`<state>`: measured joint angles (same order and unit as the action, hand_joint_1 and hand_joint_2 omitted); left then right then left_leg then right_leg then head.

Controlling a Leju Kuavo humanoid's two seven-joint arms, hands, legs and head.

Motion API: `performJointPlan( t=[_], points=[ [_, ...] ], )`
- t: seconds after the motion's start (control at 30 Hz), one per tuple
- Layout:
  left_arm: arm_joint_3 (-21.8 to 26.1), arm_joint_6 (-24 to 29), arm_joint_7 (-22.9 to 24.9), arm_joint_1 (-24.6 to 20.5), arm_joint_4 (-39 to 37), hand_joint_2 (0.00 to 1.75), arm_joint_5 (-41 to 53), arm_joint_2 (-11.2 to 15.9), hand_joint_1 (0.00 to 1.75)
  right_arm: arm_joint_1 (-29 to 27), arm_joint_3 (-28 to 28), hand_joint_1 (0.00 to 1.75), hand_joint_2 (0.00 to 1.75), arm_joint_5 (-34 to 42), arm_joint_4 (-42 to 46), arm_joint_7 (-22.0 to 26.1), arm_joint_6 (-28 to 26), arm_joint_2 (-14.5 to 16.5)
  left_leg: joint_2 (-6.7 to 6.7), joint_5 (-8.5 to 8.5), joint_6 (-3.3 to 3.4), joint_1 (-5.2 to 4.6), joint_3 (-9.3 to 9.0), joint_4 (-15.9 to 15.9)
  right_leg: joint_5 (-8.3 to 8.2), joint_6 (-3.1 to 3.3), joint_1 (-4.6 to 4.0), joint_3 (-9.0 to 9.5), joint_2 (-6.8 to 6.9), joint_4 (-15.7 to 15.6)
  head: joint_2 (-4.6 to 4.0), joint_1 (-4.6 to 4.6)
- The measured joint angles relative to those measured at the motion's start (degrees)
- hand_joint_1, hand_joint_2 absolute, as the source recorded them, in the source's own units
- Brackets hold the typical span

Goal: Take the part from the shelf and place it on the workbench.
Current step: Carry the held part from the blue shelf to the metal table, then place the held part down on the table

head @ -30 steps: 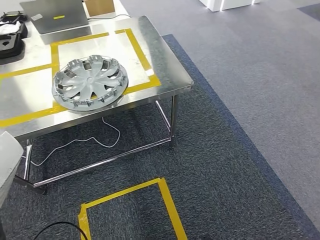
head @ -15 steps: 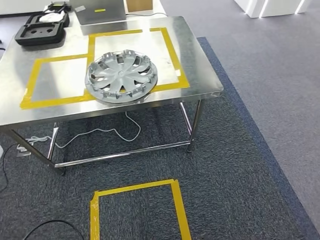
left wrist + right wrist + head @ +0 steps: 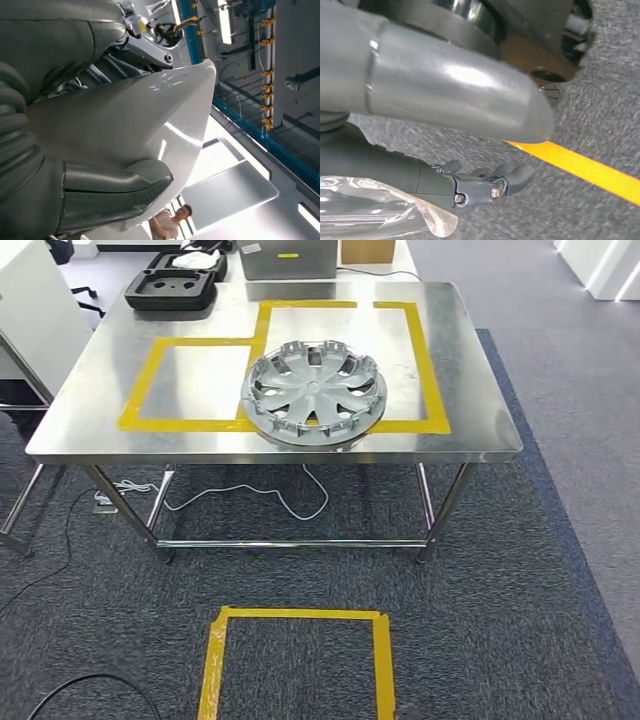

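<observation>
Swung toward the bench [image 3: 483,390] since a second ago, now square ahead rather than off left. White glossy part [image 3: 124,125] gripped in left hand [image 3: 45,200], thumb beneath, fingers [image 3: 113,50] above, raised toward ceiling. Right hand [image 3: 433,110] slack over carpet [image 3: 591,105], fingers [image 3: 478,187] wide of thumb. On bench, grey wheel cover [image 3: 313,392] across yellow tape.

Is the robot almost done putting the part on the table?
About halfway, it seems. Done: the left hand grips a white shiny part, so it looks already taken from the shelf. In hand: the robot faces the workbench, where a grey hubcap already lies across the yellow tape. Left: step closer and set the white shiny part down on the workbench.
</observation>
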<state>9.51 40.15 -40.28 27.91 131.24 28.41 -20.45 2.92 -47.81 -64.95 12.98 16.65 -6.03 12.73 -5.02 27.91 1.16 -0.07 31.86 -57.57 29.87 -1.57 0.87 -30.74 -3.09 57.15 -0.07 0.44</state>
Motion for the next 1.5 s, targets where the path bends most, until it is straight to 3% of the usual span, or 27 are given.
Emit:
performJointPlan(
  t=[0.07,0.13,0.23,0.3,0.33,0.4,0.43,0.5,0.57,0.63,0.7,0.77,0.83,0.87,0.9,0.97,1.0,1.03,1.07,1.13,1.2,1.23,1.27,1.33,1.37,1.4,1.5],
  points=[
    [-0.09,-0.01,0.0,0.0,0.19,1.75,0.31,-0.01,1.75,0.1,-0.03,0.0,0.0,0.34,0.0,-0.46,0.25,0.13,-0.46,0.58,-0.67,0.1,0.04,0.04,0.48,0.7,0.03,0.43,0.41,-0.35,0.01,-0.01],
    [-0.18,-0.02,0.0,-0.05,0.36,1.75,0.68,-0.01,1.75,0.08,-0.13,0.0,0.0,0.62,0.0,-0.73,0.62,0.34,0.87,1.79,-1.33,0.13,0.59,-1.97,0.9,1.47,0.27,1.59,0.98,-0.6,-0.01,-0.39],
    [-0.32,-0.02,0.0,-0.27,0.47,1.75,1.07,0.01,1.75,-0.13,-0.51,0.0,0.0,0.74,0.0,-0.81,1.17,0.44,3.95,5.68,-2.17,0.29,6.54,-13.04,2.05,1.86,0.33,3.17,1.98,-0.72,0.0,-0.96],
    [-0.37,-0.02,0.0,-0.25,0.47,1.75,1.15,0.01,1.75,-0.33,-0.81,0.0,0.0,0.8,0.0,-0.86,1.36,0.44,4.38,5.66,-2.34,0.42,10.18,-17.72,3.29,1.74,0.32,4.24,2.55,-0.72,-0.01,-0.93],
    [-0.37,-0.02,0.0,-0.25,0.48,1.75,1.19,0.01,1.75,-0.35,-0.92,0.0,0.0,0.82,0.0,-0.87,1.48,0.44,4.42,3.86,-2.27,0.44,10.48,-16.81,3.98,1.69,0.32,5.06,2.76,-0.73,-0.01,-0.95],
    [-0.39,-0.03,0.0,-0.24,0.49,1.75,1.2,0.01,1.75,-0.36,-0.99,0.0,0.0,0.85,-0.01,-0.8,1.9,0.46,4.56,-1.4,-1.74,0.33,8.59,-10.14,5.46,1.49,0.36,6.94,3.04,-0.89,-0.01,-0.92],
    [-0.4,-0.04,0.02,-0.24,0.5,1.75,1.16,0.0,1.75,-0.31,-1.01,0.0,0.0,0.86,-0.03,-0.72,2.14,0.47,4.7,-3.03,-1.37,0.11,7.46,-7.01,6.12,1.23,0.28,7.66,3.14,-1.02,-0.01,-0.93],
    [-0.46,-0.05,0.05,-0.23,0.61,1.75,1.09,-0.01,1.75,-0.2,-1.07,0.0,0.0,0.91,-0.05,-0.57,2.43,0.49,4.92,-3.12,-0.54,-0.33,6.07,-3.71,6.88,0.51,0.21,8.97,3.35,-1.86,-0.01,-0.96],
    [-0.53,-0.04,0.06,-0.2,0.75,1.75,1.05,-0.02,1.75,0.01,-1.18,0.0,0.0,0.93,-0.04,-0.49,2.55,0.49,4.84,-1.89,0.25,-0.34,4.84,-2.27,5.91,-0.5,0.15,9.98,3.44,-1.85,0.01,-0.96],
    [-0.57,-0.03,0.04,-0.19,0.82,1.75,1.05,-0.08,1.75,0.29,-1.29,0.0,0.0,0.88,-0.03,-0.4,2.67,0.49,4.79,-1.16,0.94,-0.1,2.5,-0.57,3.28,-1.19,0.13,7.63,3.32,2.98,0.0,-0.74],
    [-0.63,-0.02,0.03,-0.25,0.86,1.75,1.05,-0.16,1.75,0.41,-1.35,0.0,0.0,0.89,-0.02,-0.34,2.75,0.49,4.81,-0.22,1.38,-0.02,-0.28,1.12,2.54,-1.22,0.14,1.54,3.18,11.14,-0.01,-0.5],
    [-0.68,-0.02,0.03,-0.29,0.86,1.75,1.05,-0.23,1.75,0.12,-1.4,0.0,0.0,0.92,-0.02,-0.37,2.8,0.49,4.68,1.24,1.59,-0.08,-3.24,2.48,6.76,-1.1,0.08,-4.06,3.15,15.61,0.0,-0.42],
    [-0.72,-0.02,0.03,-0.27,0.86,1.75,1.05,-0.28,1.75,-0.27,-1.45,0.0,0.0,0.96,-0.02,-0.42,2.82,0.49,4.37,3.1,1.6,-0.1,-6.6,3.37,11.72,-1.17,0.03,-7.45,3.15,14.54,0.0,-0.32],
    [-0.74,-0.02,0.04,-0.26,0.86,1.75,1.05,-0.3,1.75,-0.39,-1.47,0.0,0.0,0.97,-0.02,-0.43,2.82,0.49,4.24,4.24,1.55,-0.11,-8.35,3.6,12.03,-1.22,0.01,-8.52,3.15,12.45,0.0,-0.27],
    [-0.79,-0.03,0.04,-0.26,0.86,1.75,1.05,-0.32,1.75,-0.49,-1.49,0.0,0.0,0.97,-0.02,-0.43,2.82,0.49,4.16,5.51,1.47,-0.12,-9.96,3.75,9.72,-1.19,-0.02,-9.3,3.15,9.56,0.0,-0.24],
    [-0.93,-0.04,0.04,-0.25,0.84,1.75,1.05,-0.33,1.75,-0.81,-1.53,0.0,0.0,0.97,-0.07,-0.43,2.82,0.47,3.95,8.18,1.13,-0.16,-12.69,3.78,-0.59,-0.67,-0.23,-9.97,3.25,4.51,-0.01,-0.4],
    [-1.04,-0.04,0.04,-0.25,0.84,1.75,1.04,-0.34,1.75,-0.92,-1.56,0.0,0.0,0.97,-0.08,-0.45,2.84,0.46,3.8,9.27,0.75,-0.07,-13.67,4.01,-4.5,-0.25,-0.48,-9.75,3.29,3.37,-0.01,-0.52],
    [-1.15,-0.04,0.05,-0.24,0.85,1.75,1.04,-0.35,1.75,-0.97,-1.58,0.0,0.0,0.97,-0.09,-0.46,2.84,0.45,3.66,9.9,0.33,0.05,-14.64,4.13,-6.28,0.22,-0.76,-9.25,3.34,3.12,-0.01,-0.6],
    [-1.27,-0.04,0.05,-0.26,0.89,1.75,1.04,-0.35,1.75,-0.84,-1.6,0.0,0.0,0.97,-0.07,-0.46,2.84,0.44,3.55,9.67,-0.13,0.14,-15.05,3.58,-5.14,0.63,-0.96,-8.35,3.3,3.23,0.0,-0.51],
    [-1.45,-0.03,0.04,-0.33,1.01,1.75,1.05,-0.32,1.75,-0.44,-1.61,0.0,0.0,0.97,-0.02,-0.43,2.84,0.42,3.75,6.96,-0.8,0.18,-13.26,-2.24,-3.37,1.36,-0.72,-5.82,3.05,2.49,0.01,-0.44],
    [-1.51,-0.02,0.01,-0.46,1.08,1.75,1.05,-0.26,1.75,-0.05,-1.61,0.0,0.0,0.95,0.0,-0.34,2.82,0.4,4.09,5.06,-1.38,0.2,-7.43,-11.45,-1.53,1.72,-0.19,-2.44,2.83,1.26,0.01,-0.77],
    [-1.51,-0.02,0.0,-0.47,1.08,1.75,1.05,-0.25,1.75,-0.03,-1.61,0.0,0.0,0.92,0.0,-0.31,2.82,0.4,4.23,6.03,-1.61,0.3,-4.15,-14.7,-0.53,1.79,-0.05,-0.67,2.78,0.64,0.0,-0.97],
    [-1.52,-0.02,0.0,-0.46,1.08,1.75,1.04,-0.22,1.75,-0.12,-1.61,0.0,0.0,0.89,0.0,-0.29,2.81,0.4,4.26,8.37,-1.79,0.43,-1.13,-16.35,0.46,1.74,0.07,1.08,2.65,0.04,0.0,-0.97],
    [-1.52,-0.03,0.0,-0.37,1.08,1.75,1.03,-0.21,1.75,-0.43,-1.61,0.0,0.0,0.79,0.0,-0.25,2.82,0.4,4.29,13.39,-2.02,0.6,3.76,-16.08,2.61,1.45,0.38,4.82,2.36,-1.11,0.0,-0.95],
    [-1.53,-0.04,0.0,-0.35,1.08,1.75,1.04,-0.21,1.75,-0.57,-1.61,0.0,0.0,0.74,0.0,-0.19,2.83,0.41,4.31,14.06,-2.14,0.63,5.64,-14.49,3.78,1.26,0.57,6.62,2.22,-1.6,0.0,-0.97],
    [-1.52,-0.04,0.0,-0.3,1.08,1.75,1.04,-0.21,1.75,-0.67,-1.61,0.0,0.0,0.69,-0.01,-0.11,2.84,0.42,4.37,12.18,-2.22,0.63,7.11,-11.99,4.96,1.05,0.76,8.4,2.14,-1.98,0.0,-0.98],
    [-1.49,-0.05,0.06,-0.15,1.07,1.75,1.08,-0.16,1.75,-0.91,-1.61,0.0,0.0,0.56,-0.07,0.11,2.83,0.45,4.37,-2.99,-1.76,0.46,9.48,-5.43,8.47,-0.31,0.98,12.09,1.71,-2.11,-0.02,-1.32]
  ],
)
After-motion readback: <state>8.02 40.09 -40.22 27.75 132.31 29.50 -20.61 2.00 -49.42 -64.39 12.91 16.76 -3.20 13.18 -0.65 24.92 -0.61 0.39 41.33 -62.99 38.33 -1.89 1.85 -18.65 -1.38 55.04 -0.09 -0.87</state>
